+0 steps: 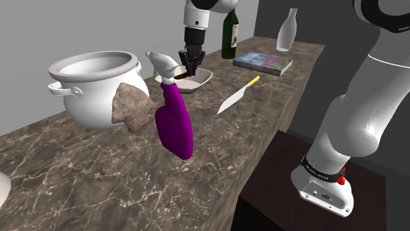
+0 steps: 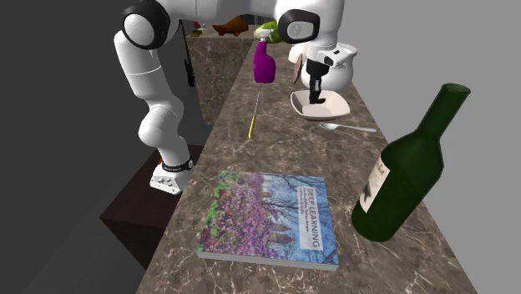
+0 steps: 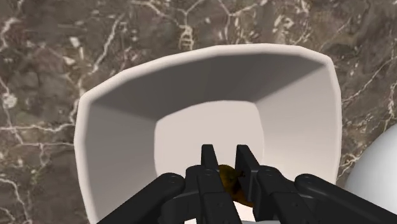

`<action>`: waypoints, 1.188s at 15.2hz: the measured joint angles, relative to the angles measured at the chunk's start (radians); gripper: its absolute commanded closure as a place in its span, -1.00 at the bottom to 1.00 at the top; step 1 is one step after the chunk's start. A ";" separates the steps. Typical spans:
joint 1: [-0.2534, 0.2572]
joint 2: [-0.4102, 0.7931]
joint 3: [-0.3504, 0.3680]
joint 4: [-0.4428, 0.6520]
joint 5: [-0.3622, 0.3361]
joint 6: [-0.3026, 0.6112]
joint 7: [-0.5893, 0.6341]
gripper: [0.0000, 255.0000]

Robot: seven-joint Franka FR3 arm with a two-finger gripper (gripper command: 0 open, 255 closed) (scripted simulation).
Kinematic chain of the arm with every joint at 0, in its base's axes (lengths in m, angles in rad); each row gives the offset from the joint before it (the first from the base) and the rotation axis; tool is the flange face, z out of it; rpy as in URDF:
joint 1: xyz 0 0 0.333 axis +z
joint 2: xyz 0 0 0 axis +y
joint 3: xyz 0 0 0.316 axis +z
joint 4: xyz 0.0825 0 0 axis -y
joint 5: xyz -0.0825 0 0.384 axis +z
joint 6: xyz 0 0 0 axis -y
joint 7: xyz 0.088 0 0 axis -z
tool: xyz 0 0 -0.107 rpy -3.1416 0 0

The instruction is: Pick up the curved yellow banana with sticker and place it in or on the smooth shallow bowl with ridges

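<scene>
Gripper point(image 3: 227, 156) just above the white bowl point(image 3: 121, 140), fingers narrow and clasping a banana point(image 3: 230, 181) (brownish yellow), purple spray bottle point(image 1: 173, 121) near the bowl, spoon point(image 2: 346, 127) just beside the bowl

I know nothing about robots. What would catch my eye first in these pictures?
The black gripper hangs over a pale shallow bowl on the marbled counter, its fingers shut on a yellow-brown banana. In the shoulder view a bright purple spray bottle fills the foreground near a big white pot. In the second exterior view a dark green bottle looms at the right, next to a colourful book.
</scene>
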 measured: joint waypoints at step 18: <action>-0.009 -0.001 -0.010 0.120 -0.004 -0.121 0.003 -1.00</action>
